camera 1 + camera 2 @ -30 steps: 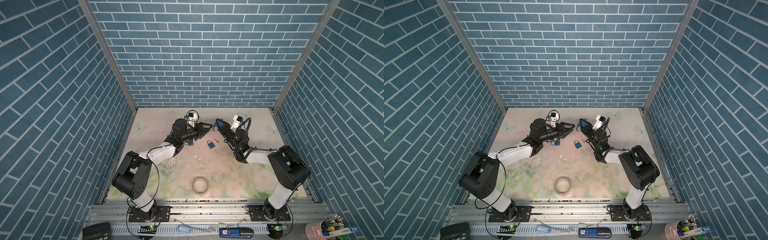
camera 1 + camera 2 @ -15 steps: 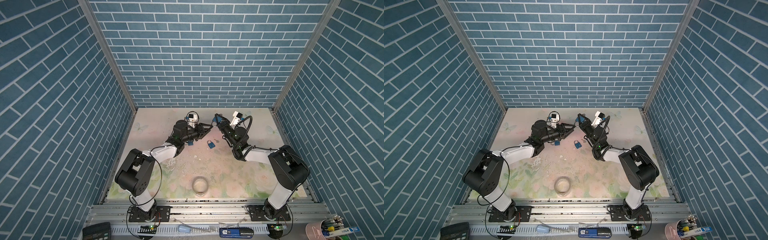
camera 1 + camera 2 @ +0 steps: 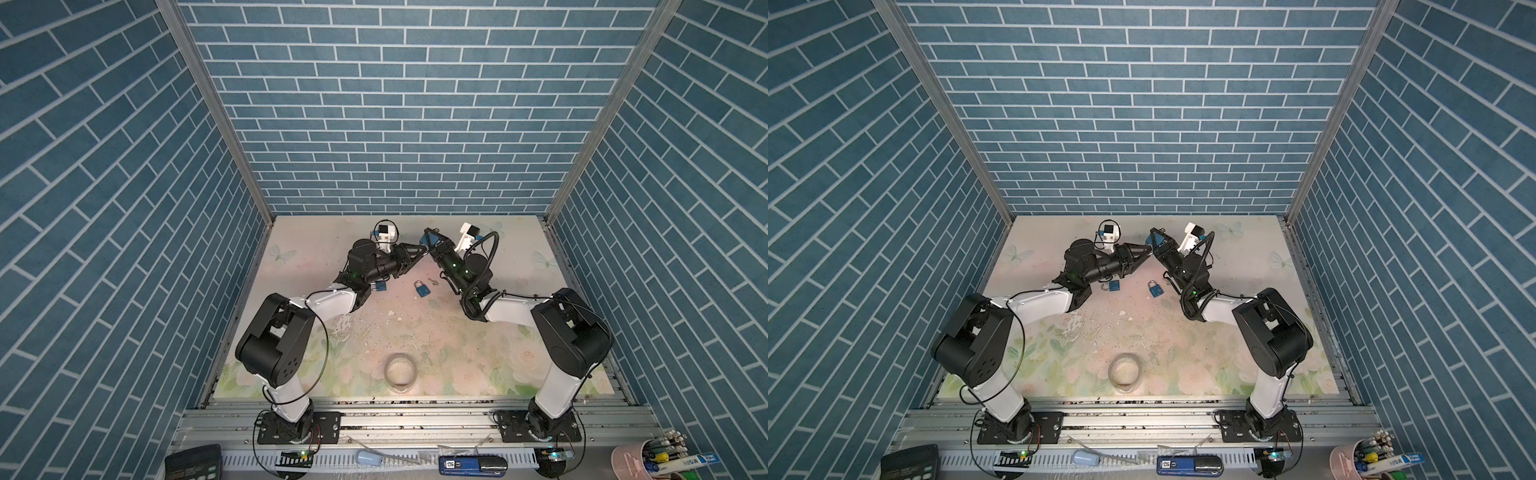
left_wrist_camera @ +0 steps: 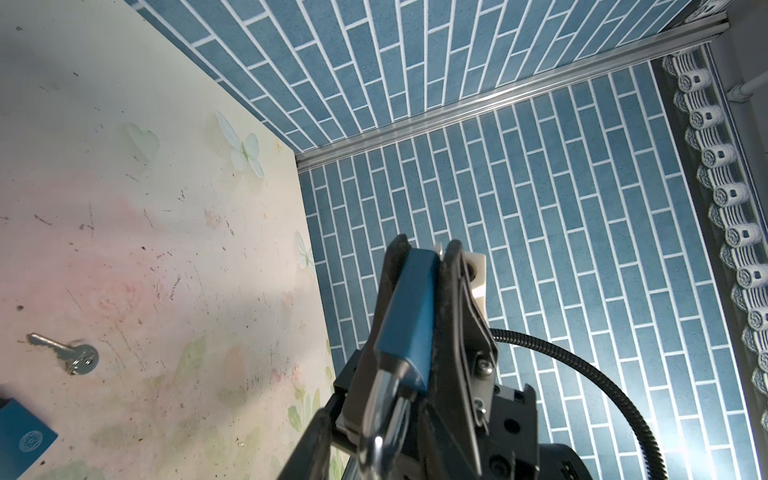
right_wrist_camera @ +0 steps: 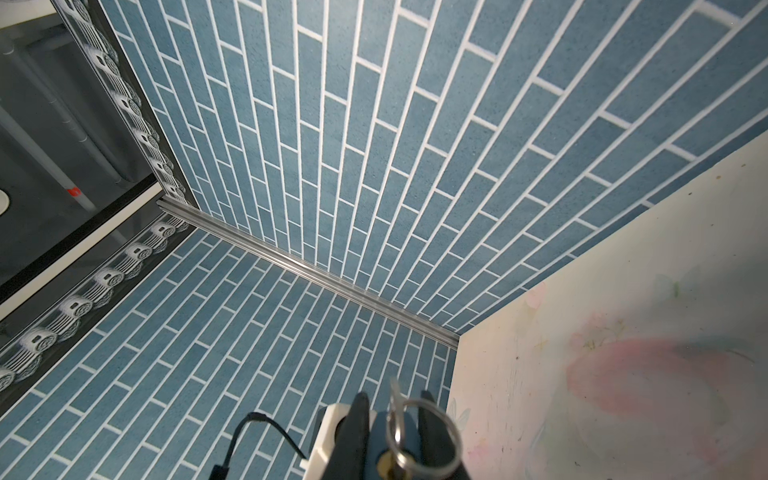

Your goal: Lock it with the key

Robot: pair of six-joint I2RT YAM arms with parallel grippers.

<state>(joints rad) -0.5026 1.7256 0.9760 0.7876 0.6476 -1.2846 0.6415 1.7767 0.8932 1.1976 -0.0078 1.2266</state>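
Right gripper clamps blue padlock above table's far middle. Only right wrist view shows ringed key at its keyhole end. Left gripper tip beside it; partly open.

We record: walls, blue brick pattern, white joints. Table, pale floral print, pink and green, butterflies. Padlock between the black fingers of the right gripper: blue body, silver shackle. Loose key, well apart from those fingers: silver.
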